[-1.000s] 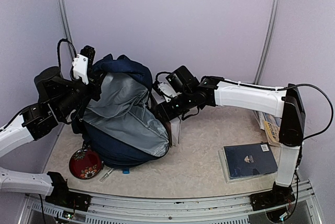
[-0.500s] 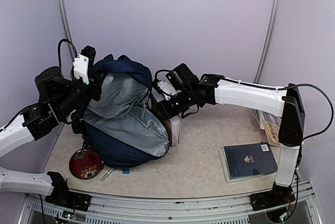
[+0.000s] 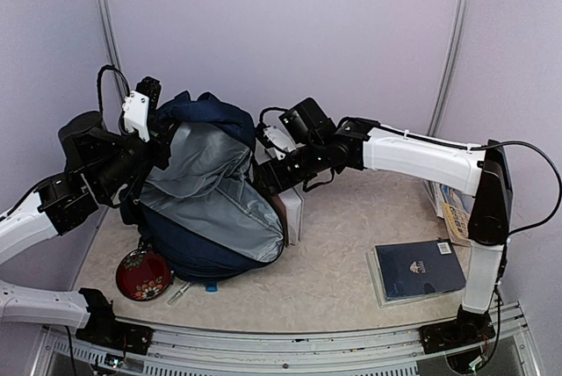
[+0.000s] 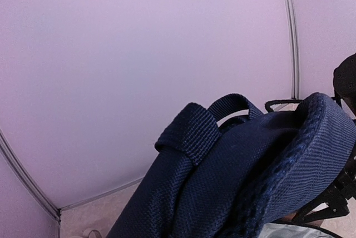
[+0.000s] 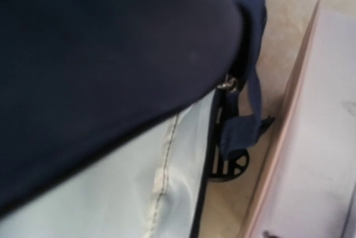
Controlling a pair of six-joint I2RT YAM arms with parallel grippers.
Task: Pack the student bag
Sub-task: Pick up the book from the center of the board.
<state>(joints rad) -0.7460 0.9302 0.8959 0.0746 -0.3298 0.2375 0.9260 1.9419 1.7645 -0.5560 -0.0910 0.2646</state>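
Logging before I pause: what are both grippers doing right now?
Left gripper: closed on the student bag rim.
Right gripper: at the bag, jaws cannot be told.

Top external: high, near edge, angled down over whole bench (image 3: 351, 244). Left wrist: tight against student bag (image 4: 233, 177) top, facing back wall (image 4: 139, 54). Right wrist: tight on bag side, pointing down at bench. Shared: bag.
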